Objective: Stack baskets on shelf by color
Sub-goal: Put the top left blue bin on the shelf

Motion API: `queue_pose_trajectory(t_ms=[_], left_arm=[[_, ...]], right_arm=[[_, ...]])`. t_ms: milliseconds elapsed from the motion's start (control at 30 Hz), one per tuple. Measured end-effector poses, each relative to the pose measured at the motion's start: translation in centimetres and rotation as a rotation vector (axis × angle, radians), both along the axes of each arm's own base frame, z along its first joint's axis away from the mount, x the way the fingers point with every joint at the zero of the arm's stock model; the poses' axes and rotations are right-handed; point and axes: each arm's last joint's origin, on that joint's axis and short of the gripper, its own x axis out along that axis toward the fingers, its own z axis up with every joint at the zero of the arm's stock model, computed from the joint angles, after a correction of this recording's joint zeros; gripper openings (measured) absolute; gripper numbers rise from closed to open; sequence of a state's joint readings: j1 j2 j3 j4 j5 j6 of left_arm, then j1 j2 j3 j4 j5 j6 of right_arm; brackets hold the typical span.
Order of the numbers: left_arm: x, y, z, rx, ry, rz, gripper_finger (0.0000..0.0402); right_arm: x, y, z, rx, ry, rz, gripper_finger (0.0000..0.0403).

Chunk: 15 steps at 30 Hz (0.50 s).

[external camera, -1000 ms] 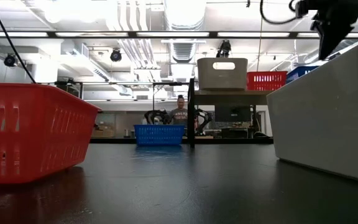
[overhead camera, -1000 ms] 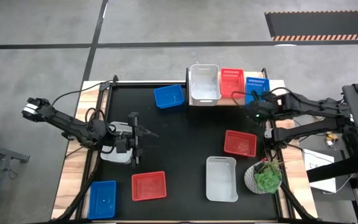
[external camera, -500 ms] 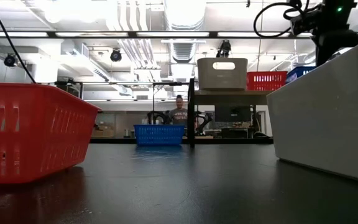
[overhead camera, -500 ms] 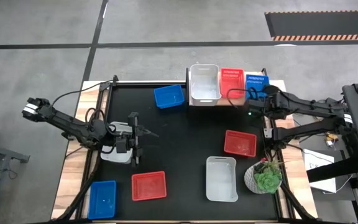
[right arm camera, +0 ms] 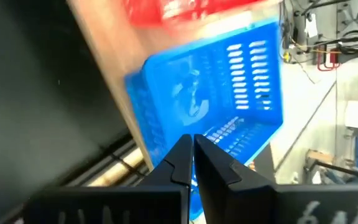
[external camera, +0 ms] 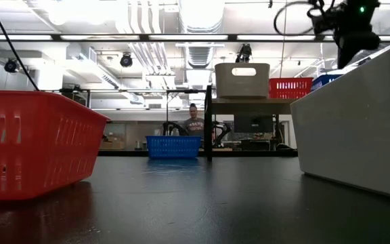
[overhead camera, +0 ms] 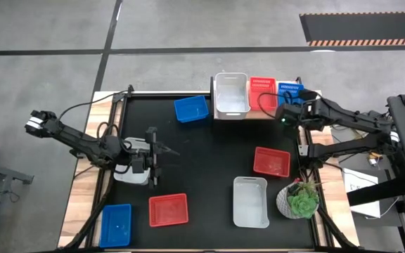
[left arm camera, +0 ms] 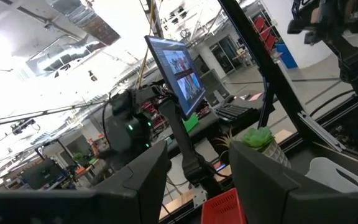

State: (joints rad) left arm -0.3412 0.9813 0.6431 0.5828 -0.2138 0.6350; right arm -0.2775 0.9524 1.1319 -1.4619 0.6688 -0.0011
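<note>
High view, shelf: we are seeing the shelf (overhead camera: 315,95) standing at the table's far edge toward the far right corner, carrying a white basket (overhead camera: 231,95), a red basket (overhead camera: 261,89) and a blue basket (overhead camera: 290,90) side by side
High view, right arm: the right gripper (overhead camera: 285,113) is hovering at the shelf's near edge, just beside the blue basket, holding nothing we can see
High view, left arm: the left gripper (overhead camera: 151,156) is resting over the table's left edge, above a white basket (overhead camera: 133,171) that is mostly hidden under it
High view, table: a blue basket (overhead camera: 191,109) is sitting near the far edge just beside the shelf, a red one (overhead camera: 271,161) near the right edge, a white one (overhead camera: 251,202) toward the near right corner beside a potted plant (overhead camera: 301,201), a red one (overhead camera: 168,209) along the near edge, a blue one (overhead camera: 115,224) in the near left corner
Low view: we are looking past a red basket (external camera: 36,142) and a white basket (external camera: 357,122) to the shelf (external camera: 249,102); a person (external camera: 195,123) is standing in the room beyond
Left wrist view: the left fingers (left arm camera: 263,180) are standing well apart with nothing between them, the plant (left arm camera: 258,138) ahead
Right wrist view: the right gripper (right arm camera: 192,155) is showing its fingers pressed together and empty, pointing at the blue basket (right arm camera: 210,106) on the shelf board
</note>
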Motion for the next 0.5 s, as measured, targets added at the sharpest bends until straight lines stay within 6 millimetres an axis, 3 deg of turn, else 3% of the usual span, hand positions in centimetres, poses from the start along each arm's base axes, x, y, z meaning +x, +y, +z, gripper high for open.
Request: queue_pose_trajectory(t_ms=[100,233,500], left_arm=[[0.0,0.0,-0.4,0.004,0.012,0.000,0.0158],[0.0,0.0,-0.5,0.005,0.015,0.001,0.0158],[0.4,-0.1,-0.9,0.003,0.034,0.000,0.0158]], right_arm=[[0.4,0.2,1.6,0.086,-0.091,0.023,0.0008],[1.1,0.6,2.6,0.352,-0.183,0.104,0.0008],[1.1,0.1,-0.3,0.363,-0.069,0.091,0.0008]])
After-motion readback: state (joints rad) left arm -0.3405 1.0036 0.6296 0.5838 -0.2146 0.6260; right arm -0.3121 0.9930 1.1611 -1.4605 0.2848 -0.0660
